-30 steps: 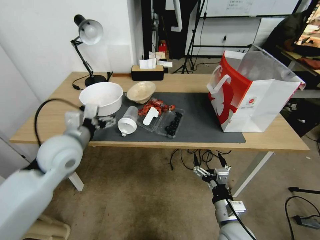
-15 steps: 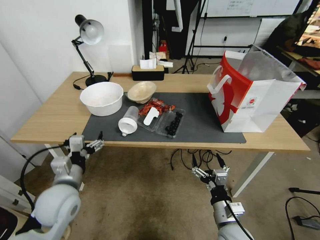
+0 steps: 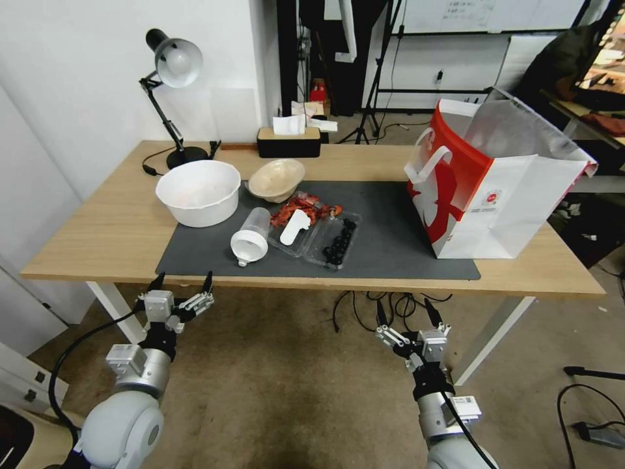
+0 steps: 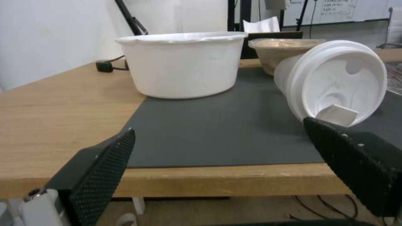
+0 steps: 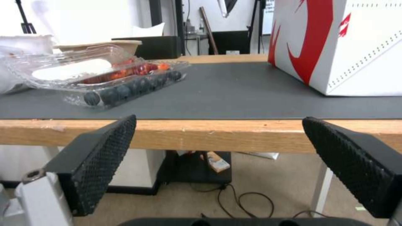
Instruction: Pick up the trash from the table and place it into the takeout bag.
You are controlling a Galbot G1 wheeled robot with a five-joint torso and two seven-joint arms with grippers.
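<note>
Trash sits at centre-left of the head view on the table's (image 3: 97, 241) grey mat: white bowl (image 3: 198, 191), tan bowl (image 3: 276, 179), lidded cup (image 3: 250, 237) on its side, clear tray (image 3: 316, 233). Takeout bag (image 3: 485, 189) stands upright at right. Left gripper (image 3: 181, 288) and right gripper (image 3: 405, 314) hang below the table edge, both with fingers spread and empty.

Bright even indoor light, soft shadows, wide-angle edge distortion
</note>
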